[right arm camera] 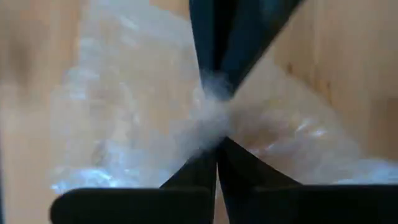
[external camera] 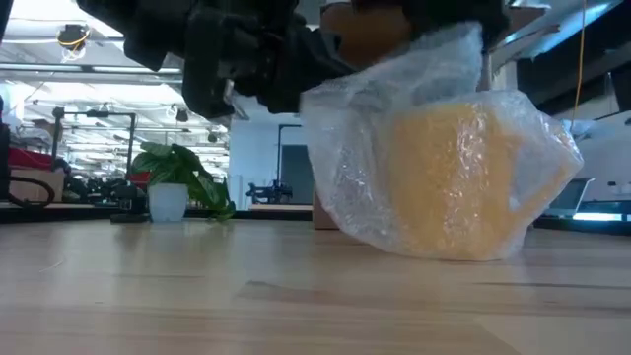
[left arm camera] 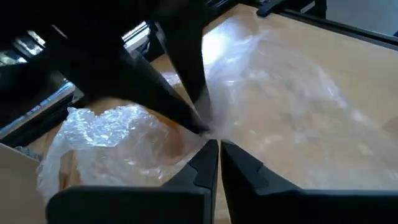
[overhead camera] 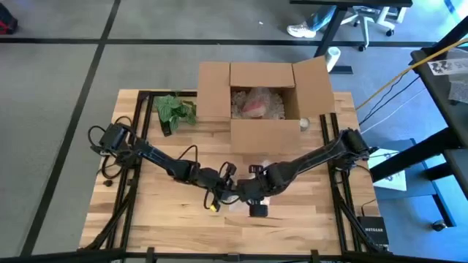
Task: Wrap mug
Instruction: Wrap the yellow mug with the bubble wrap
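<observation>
high view shows both arms reaching in from the table's sides and meeting near the front middle of the wooden table [overhead camera: 146, 219], where the left gripper [overhead camera: 228, 191] and the right gripper [overhead camera: 252, 191] sit close together over a pale patch of bubble wrap [overhead camera: 241, 207]. low view shows the yellow mug [external camera: 463, 182] standing on the tabletop, covered in the clear bubble wrap [external camera: 385, 148], with the wrap bunched up and drawn toward the dark grippers above it. left wrist view shows the left gripper [left arm camera: 219, 148] with its jaws pressed together, pinching the gathered edge of the bubble wrap [left arm camera: 280, 106], and the other arm's dark fingers meeting it at the same bunch; the wrapped mug [left arm camera: 118, 149] lies just beside. right wrist view shows the right gripper [right arm camera: 216, 146] with its jaws closed on the same twist of bubble wrap [right arm camera: 130, 124]. behind the grippers an open cardboard box [overhead camera: 263, 102] holds packing material, and a small green plant [overhead camera: 174, 111] stands at the box's left side near the table's far edge.
</observation>
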{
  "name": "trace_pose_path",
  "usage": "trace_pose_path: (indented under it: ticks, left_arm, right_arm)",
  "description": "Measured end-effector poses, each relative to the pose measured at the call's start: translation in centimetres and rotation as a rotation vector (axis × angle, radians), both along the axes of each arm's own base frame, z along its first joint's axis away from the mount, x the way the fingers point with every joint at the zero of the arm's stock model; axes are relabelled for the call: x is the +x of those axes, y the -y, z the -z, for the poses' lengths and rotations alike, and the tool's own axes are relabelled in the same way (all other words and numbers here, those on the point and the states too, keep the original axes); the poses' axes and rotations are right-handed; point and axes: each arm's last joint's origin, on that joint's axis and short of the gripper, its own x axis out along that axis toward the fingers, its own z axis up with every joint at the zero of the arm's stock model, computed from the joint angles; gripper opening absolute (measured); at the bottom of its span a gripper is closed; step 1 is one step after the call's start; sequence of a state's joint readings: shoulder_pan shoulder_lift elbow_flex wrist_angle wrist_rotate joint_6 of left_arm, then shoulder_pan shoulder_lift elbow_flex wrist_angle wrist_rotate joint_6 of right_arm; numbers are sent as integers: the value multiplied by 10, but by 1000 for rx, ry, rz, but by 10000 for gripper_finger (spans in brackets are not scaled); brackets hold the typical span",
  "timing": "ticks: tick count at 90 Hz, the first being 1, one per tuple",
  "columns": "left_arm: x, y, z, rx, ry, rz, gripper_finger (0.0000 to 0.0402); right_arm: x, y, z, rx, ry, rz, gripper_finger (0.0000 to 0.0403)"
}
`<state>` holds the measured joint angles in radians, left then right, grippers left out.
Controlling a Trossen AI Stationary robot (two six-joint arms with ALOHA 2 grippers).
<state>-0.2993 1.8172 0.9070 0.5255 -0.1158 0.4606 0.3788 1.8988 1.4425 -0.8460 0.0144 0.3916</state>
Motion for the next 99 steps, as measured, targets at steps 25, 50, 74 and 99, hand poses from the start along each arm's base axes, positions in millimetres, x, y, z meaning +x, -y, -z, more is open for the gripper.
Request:
trace_pose_path:
  ticks: [25, 50, 74, 99]
  left_arm:
    - [0, 0, 0, 0, 0, 1, 0]
    - [-3, -1, 6, -19, -75, -17, 0]
    - [-8, 3, 14, -30, -173, -28, 0]
    - [-27, 20, -34, -35, -39, 52, 0]
  right_arm:
    - [0, 11, 33, 104, 49, 27, 0]
    - [4, 9, 26, 112, 48, 25, 0]
    - [6, 8, 17, 105, 47, 9, 0]
    - [5, 9, 17, 87, 39, 12, 0]
